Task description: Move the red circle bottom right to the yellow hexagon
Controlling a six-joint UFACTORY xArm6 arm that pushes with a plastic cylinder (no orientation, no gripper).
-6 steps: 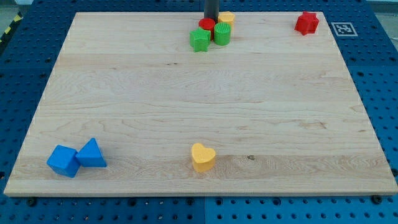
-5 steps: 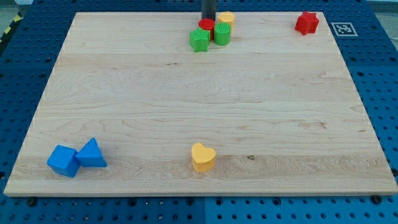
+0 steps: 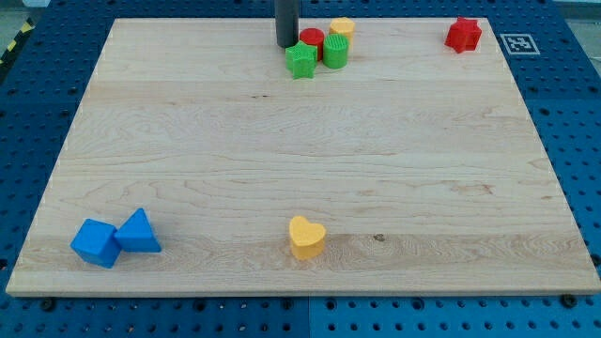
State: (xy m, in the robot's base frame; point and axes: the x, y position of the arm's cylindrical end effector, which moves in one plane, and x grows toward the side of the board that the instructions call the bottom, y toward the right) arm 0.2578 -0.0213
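The red circle (image 3: pixel 312 38) sits near the view's top centre, packed between a green star (image 3: pixel 300 61) at its lower left, a green cylinder (image 3: pixel 335 51) at its lower right and the yellow hexagon (image 3: pixel 342 27) at its upper right. My tip (image 3: pixel 286 44) stands on the board just left of the red circle and above the green star, close to both.
A red star-like block (image 3: pixel 463 35) lies at the view's top right. A yellow heart (image 3: pixel 306 238) lies at the bottom centre. A blue cube (image 3: pixel 96 243) and a blue triangle (image 3: pixel 139 232) touch at the bottom left. The wooden board (image 3: pixel 300 150) sits on blue pegboard.
My tip has moved to the view's left, from behind the red circle to its left side. The blocks have not visibly moved.
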